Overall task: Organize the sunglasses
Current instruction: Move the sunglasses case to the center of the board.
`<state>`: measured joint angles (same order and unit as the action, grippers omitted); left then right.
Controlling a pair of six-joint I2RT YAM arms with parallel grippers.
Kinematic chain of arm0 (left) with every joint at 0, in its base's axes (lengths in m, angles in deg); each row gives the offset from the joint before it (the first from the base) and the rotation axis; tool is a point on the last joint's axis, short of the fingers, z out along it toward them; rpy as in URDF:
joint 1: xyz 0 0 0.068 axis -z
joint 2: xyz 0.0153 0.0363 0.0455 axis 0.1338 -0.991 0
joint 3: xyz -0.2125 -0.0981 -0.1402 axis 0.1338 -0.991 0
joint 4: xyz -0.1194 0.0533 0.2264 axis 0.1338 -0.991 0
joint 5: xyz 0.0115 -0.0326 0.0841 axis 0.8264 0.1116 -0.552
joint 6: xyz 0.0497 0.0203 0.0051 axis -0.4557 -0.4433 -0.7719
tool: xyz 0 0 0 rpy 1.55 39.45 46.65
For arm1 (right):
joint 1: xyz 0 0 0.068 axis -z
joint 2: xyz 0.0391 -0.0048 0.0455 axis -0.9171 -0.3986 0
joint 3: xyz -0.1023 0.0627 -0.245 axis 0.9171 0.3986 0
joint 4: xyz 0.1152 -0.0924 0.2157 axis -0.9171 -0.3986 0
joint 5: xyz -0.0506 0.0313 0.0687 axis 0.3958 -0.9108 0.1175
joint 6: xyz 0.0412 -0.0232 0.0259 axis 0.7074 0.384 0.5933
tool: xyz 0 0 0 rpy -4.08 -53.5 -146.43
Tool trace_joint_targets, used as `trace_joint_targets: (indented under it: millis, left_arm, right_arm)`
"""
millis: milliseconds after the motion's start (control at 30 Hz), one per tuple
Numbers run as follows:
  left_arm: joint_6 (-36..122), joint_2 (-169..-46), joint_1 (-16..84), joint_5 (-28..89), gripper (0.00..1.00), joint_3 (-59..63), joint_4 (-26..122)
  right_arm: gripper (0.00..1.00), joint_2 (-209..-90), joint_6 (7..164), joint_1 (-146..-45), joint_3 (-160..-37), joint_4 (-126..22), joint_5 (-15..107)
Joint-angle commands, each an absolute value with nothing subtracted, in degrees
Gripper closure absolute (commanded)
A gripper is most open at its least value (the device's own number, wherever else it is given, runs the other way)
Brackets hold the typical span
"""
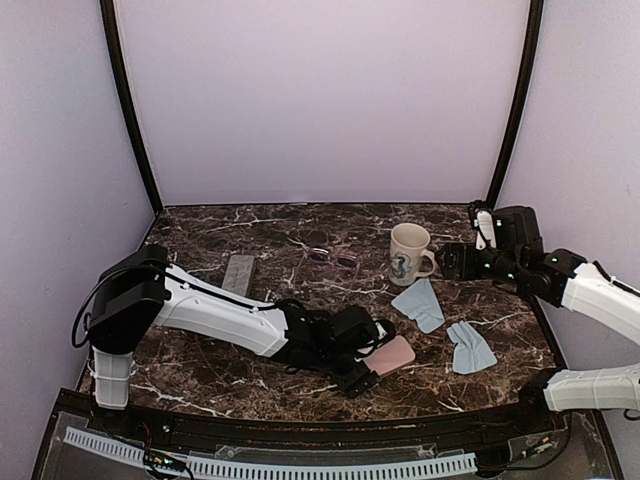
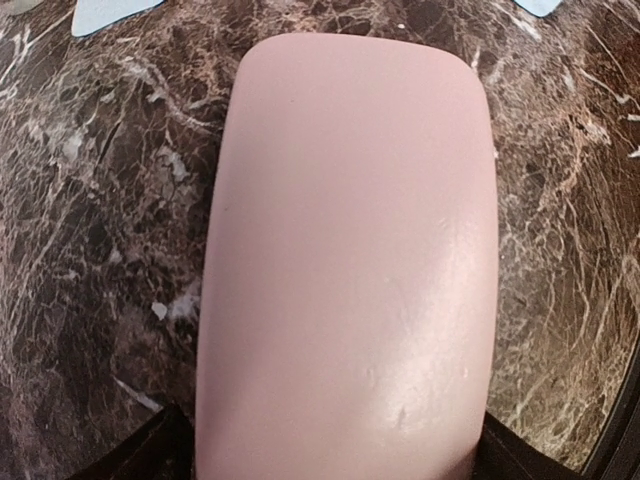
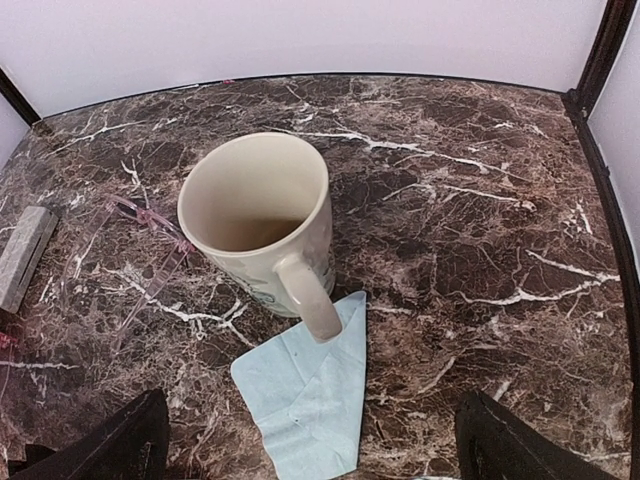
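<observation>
Item one: pink case (image 2: 345,260), oblong, with rounded corners and a smooth, faintly glossy surface. It lies lengthwise away from me and fills the middle of my view.

Item two: table (image 2: 80,250), dark brown marble with white veins, bare on both sides of the case.

Item three: my left gripper (image 2: 335,465). Its dark fingers (image 2: 150,450) show only at the bottom, one on each side of the case's near end, right against its edges. Whether they press it I cannot tell.

Item four: light blue cloth (image 2: 110,12), a corner at the top left, and a second light blue cloth (image 2: 540,5), a corner at the top right. Both lie apart from the case.
</observation>
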<state>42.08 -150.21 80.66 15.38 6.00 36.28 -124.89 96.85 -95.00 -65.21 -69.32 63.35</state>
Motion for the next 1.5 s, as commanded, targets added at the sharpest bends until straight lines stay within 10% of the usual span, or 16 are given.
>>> trace_joint_targets:
  millis: [0, 367, 933, 1467]
  left_arm:
    - [38.3, -147.5, 80.5, 18.4, 0.14, 5.5, 35.3]
    - [39.5, -145.5, 80.4, 18.2, 0.37, 4.9, 36.4]
    - [43.6, -140.3, 79.8, 12.8, 0.44, -5.9, 39.6]
    - [40.7, -141.4, 79.8, 18.3, 0.01, -3.3, 37.5]
  right_arm:
    - [0.00, -125.1, 97.3, -95.5, -64.7, -67.4, 63.0]
    - [0.00, -125.4, 97.3, -96.2, -64.3, -67.9, 62.1]
    - [0.00, -124.6, 97.2, -99.4, -64.8, -67.2, 60.6]
    - [0.00, -129.4, 96.3, -100.6, -66.0, -66.3, 60.3]
